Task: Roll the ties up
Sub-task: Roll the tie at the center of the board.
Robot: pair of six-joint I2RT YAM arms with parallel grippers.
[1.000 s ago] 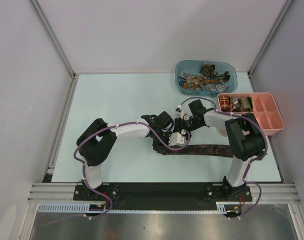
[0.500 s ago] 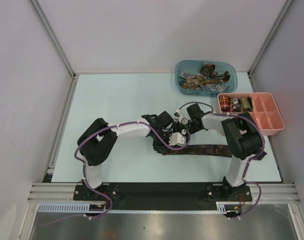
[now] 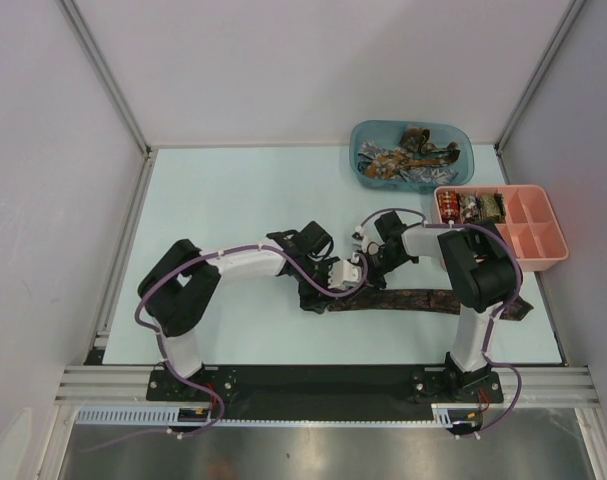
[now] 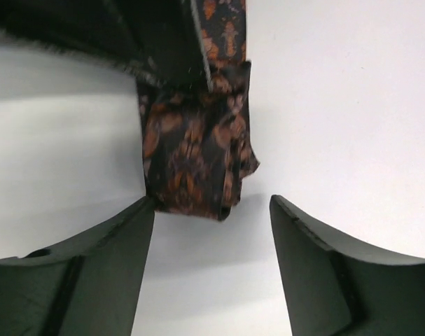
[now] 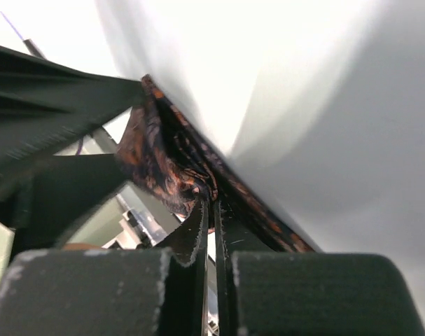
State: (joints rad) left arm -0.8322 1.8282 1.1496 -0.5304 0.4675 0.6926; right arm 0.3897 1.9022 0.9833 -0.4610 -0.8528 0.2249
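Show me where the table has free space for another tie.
Free: the table at far left, between the left rail and the blue tub; also the near strip before the tie. Crowded: around the left arm, the right arm and the pink tray.

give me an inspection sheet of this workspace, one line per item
surface: pale table, no stains seen
job's things: dark brown tie laid flat along the near side, its left end folded into a started roll; loose ties heaped in the blue tub; rolled ties in three compartments of the pink tray
clutter: nothing seen
grippers: left gripper open, the roll just past its fingertips; right gripper shut on the dark brown tie
cables: purple cables loop along both arms
surroundings: white walls, metal rail at the near edge
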